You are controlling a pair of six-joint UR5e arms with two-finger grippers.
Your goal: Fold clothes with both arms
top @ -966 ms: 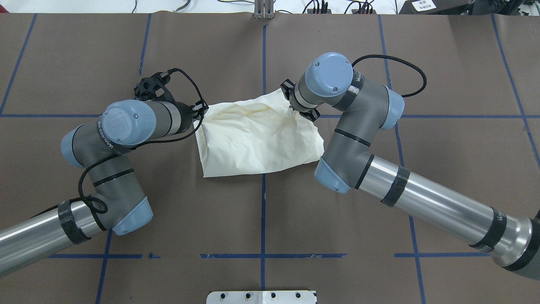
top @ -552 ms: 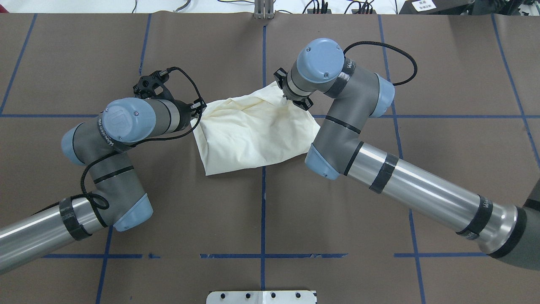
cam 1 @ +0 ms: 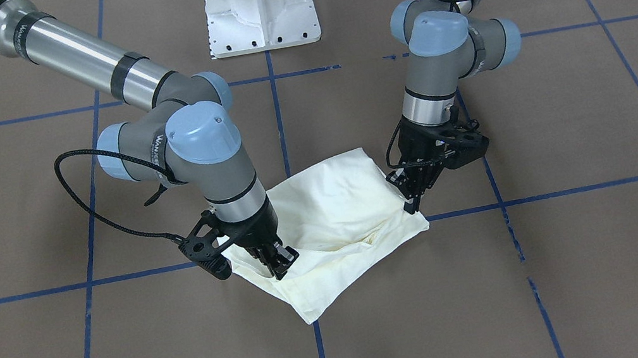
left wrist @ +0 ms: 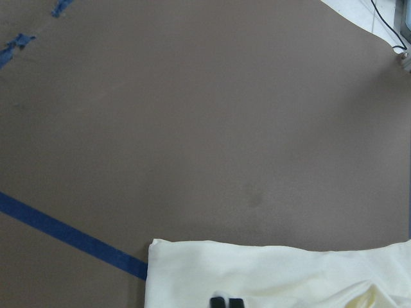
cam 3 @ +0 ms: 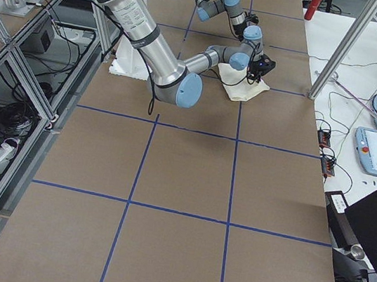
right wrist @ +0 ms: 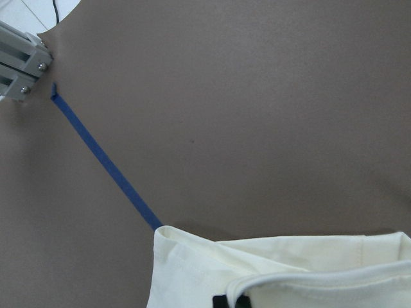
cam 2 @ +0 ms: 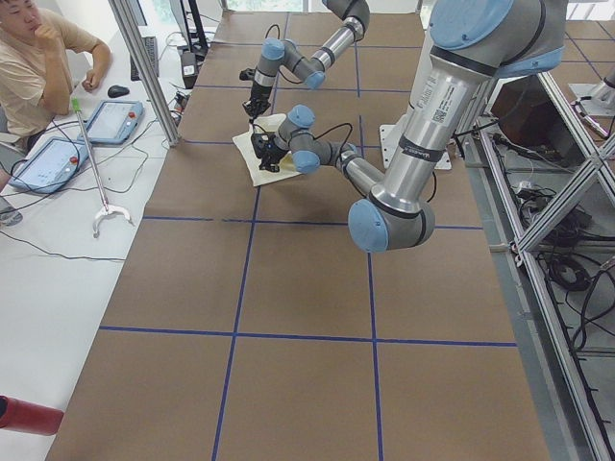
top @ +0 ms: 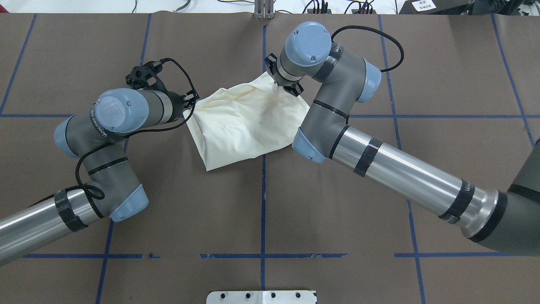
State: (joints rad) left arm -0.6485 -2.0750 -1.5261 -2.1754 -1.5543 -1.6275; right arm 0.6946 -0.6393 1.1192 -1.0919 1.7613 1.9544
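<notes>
The cream shirt lies folded into a rough square, plain side up, at the table's middle; it also shows in the front view. My left gripper is shut on the shirt's edge on my left side, and in the overhead view it sits at the cloth's left corner. My right gripper is shut on the far right corner, which is lifted a little. The left wrist view shows the shirt with my fingertips on it. The right wrist view shows a hemmed corner.
The white pedestal base stands at the table's near edge. Blue tape lines cross the brown table cover. A metal post stands at the far edge. An operator with tablets sits beyond the far side.
Both grippers have moved away from the robot and to its left, dragging the shirt with them. The shirt has turned slightly and its right side has drawn in.
</notes>
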